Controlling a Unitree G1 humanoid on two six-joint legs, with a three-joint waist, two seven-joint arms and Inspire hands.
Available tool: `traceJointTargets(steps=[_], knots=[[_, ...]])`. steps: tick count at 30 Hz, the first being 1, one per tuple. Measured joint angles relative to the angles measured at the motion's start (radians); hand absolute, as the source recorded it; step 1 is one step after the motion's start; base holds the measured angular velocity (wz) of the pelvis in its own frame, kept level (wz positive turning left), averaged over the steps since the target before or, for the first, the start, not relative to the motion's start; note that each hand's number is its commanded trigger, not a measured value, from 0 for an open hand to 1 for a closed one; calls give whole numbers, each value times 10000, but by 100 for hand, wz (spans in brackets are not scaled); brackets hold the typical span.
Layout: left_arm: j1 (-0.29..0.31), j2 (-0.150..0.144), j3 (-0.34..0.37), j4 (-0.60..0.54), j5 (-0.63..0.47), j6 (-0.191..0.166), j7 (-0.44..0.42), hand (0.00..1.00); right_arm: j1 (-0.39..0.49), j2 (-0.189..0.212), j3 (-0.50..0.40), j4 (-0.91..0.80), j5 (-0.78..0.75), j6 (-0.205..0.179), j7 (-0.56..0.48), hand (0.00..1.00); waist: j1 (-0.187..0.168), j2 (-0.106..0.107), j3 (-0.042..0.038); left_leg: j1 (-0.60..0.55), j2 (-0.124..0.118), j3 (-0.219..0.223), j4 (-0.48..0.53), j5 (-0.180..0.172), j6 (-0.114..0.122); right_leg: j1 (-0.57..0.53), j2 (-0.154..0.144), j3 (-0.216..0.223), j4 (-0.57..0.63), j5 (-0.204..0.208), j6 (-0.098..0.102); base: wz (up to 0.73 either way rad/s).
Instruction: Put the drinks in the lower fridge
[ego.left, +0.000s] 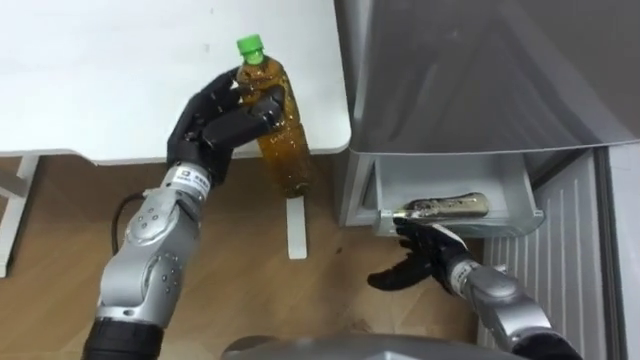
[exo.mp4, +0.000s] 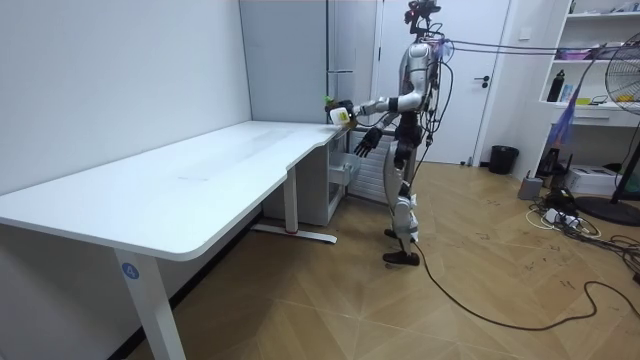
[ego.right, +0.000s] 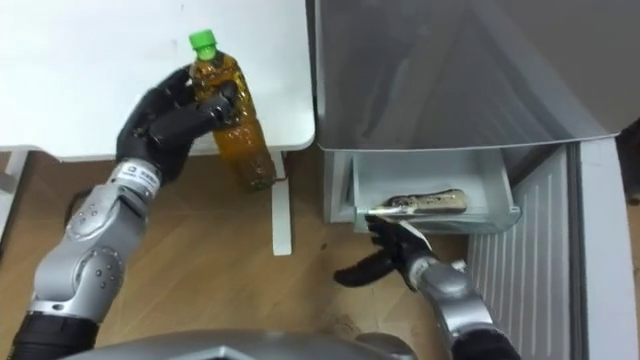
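One tea bottle (ego.left: 282, 140) gripped by left hand (ego.left: 215, 125), 11 o'clock | right hand (ego.left: 420, 262) spread, 5 o'clock | risk: low swing clips drawer rim (ego.left: 505, 222)

Drink bottles: two were counted, a green-capped bottle (ego.left: 275, 110) and a lying bottle (ego.left: 445, 207).
Desks: one white desk (ego.left: 120, 80) was seen.
Fridges: one grey fridge (ego.left: 480, 70) was seen.
Open drawers: one drawer (ego.left: 450, 178) was seen.
Hands: two were seen, a left hand (ego.left: 215, 125) and a right hand (ego.left: 415, 262).
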Motion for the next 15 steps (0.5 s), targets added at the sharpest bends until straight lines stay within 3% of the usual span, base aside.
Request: traceJointTargets(steps=[8,11,15], knots=[[92,-12,-257,171,34,1,-794,100,7,0,414,-1470,214,30,1018,0,12,45,27,-36,-59,-233,40,3,-1,67,-79,-234,26,-58,11,8],[92,-42,-272,171,98,1,-1104,100,-3,-27,410,-1541,898,59,1520,0,19,-16,0,-67,-117,-362,43,8,9,71,-129,-303,38,-82,50,9],[96,130,-449,179,235,1,-1274,100,11,-153,651,-1728,2221,181,1981,0,22,-146,47,-94,-135,-509,41,9,11,117,-159,-483,34,-90,64,9]])
